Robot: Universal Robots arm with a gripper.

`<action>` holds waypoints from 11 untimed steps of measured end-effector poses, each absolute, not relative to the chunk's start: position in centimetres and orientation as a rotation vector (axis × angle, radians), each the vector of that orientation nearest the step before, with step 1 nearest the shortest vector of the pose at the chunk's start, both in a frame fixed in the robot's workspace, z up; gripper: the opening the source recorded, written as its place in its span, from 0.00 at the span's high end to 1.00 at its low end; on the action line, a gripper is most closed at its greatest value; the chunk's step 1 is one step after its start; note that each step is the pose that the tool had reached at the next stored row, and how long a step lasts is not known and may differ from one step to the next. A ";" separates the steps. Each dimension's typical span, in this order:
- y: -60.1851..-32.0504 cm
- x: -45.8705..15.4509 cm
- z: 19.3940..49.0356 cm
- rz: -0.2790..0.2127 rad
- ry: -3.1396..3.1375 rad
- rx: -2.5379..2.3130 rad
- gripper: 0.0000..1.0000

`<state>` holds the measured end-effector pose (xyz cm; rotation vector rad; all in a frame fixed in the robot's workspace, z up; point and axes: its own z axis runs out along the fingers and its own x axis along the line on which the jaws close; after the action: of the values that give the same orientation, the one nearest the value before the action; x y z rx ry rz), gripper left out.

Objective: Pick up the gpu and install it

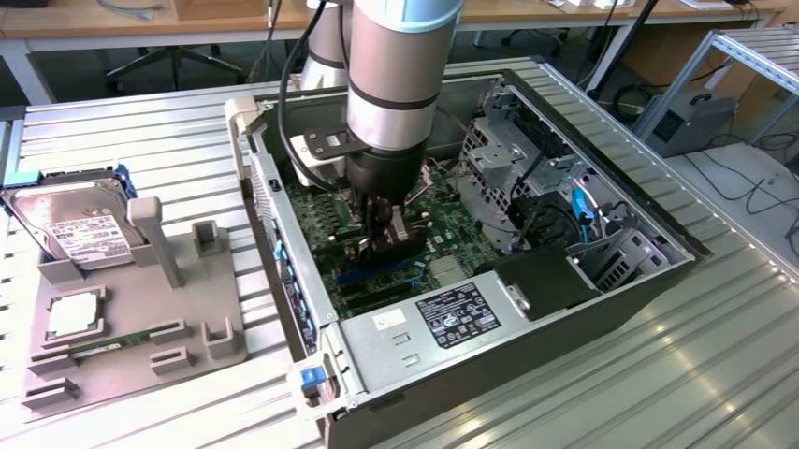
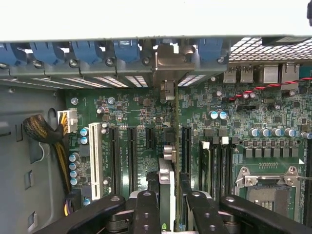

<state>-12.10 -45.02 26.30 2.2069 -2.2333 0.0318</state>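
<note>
The claw (image 2: 168,202) grips the gpu (image 2: 166,180) edge-on between its black fingers (image 2: 146,209), holding it upright over the motherboard (image 2: 146,117) inside the open computer case (image 1: 600,309). On the counter (image 1: 699,374) at the exterior view's left, a grey tray (image 1: 138,346) holds a hard drive (image 1: 81,234).
</note>
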 end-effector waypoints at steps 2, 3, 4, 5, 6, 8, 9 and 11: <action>-45.0 -12.1 26.3 0.032 -2.233 2.207 0.73; -45.0 -12.1 26.3 0.032 -2.233 2.207 0.73; -45.0 -12.1 26.3 0.032 -2.233 2.207 0.73; -45.0 -12.1 26.3 0.032 -2.233 2.207 0.73; -45.0 -12.1 26.3 0.032 -2.233 2.207 0.73; -45.0 -12.1 26.3 0.032 -2.233 2.207 0.73; -45.0 -12.1 26.3 0.032 -2.234 2.206 0.73; -45.0 -12.1 26.3 0.032 -2.237 2.202 0.73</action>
<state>-12.10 -45.02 26.32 2.2025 -2.2374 0.0318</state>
